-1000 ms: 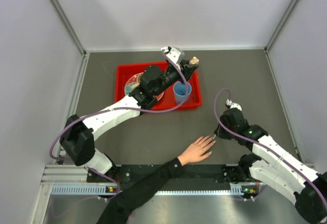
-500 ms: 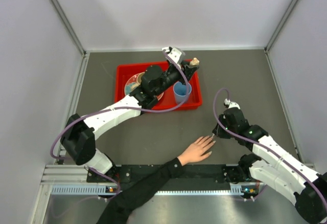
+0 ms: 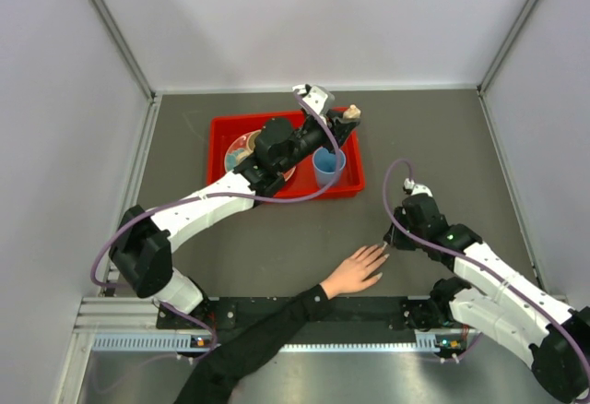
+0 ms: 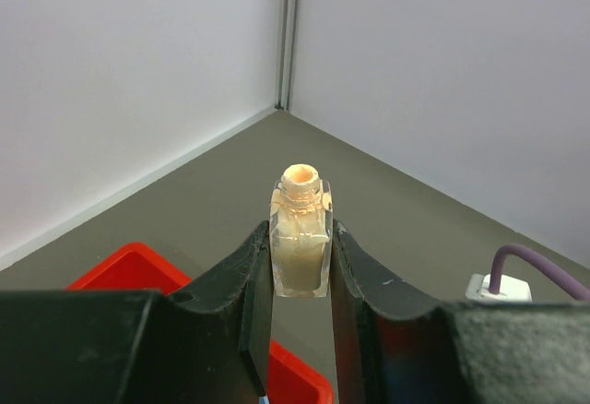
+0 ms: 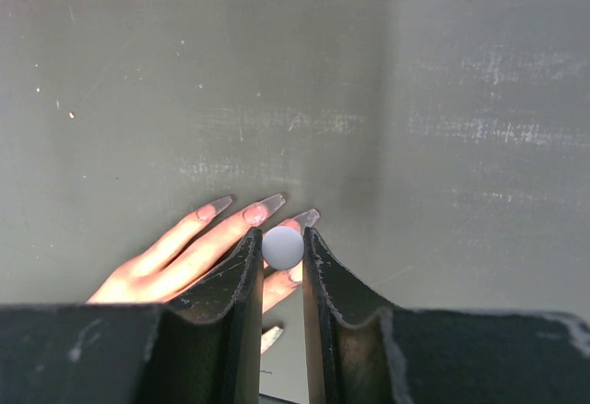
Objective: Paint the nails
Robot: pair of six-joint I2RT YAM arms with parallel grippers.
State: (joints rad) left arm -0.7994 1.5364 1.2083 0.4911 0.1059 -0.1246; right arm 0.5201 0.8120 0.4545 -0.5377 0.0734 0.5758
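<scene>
Both your tools are gripping, with the brush side over the fingertips.

Your left tool (image 4: pixel 301 249) clamps a small uncapped polish bottle (image 4: pixel 300 229) upright above the far end of the red tray (image 3: pixel 221 128), near the blue cup (image 3: pixel 328 165). Your right tool (image 3: pixel 392 241) is closed on a round grey cap (image 5: pixel 282 247), directly over the nails (image 5: pixel 273 202). These are long and pale, on a hand (image 3: pixel 355 272) lying flat on the surface (image 3: pixel 442 146), fingers spread toward that tool.

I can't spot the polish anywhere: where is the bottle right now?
The open bottle is clamped in the left gripper, held above the red tray's far right corner, just beyond the blue cup in the overhead view.
</scene>
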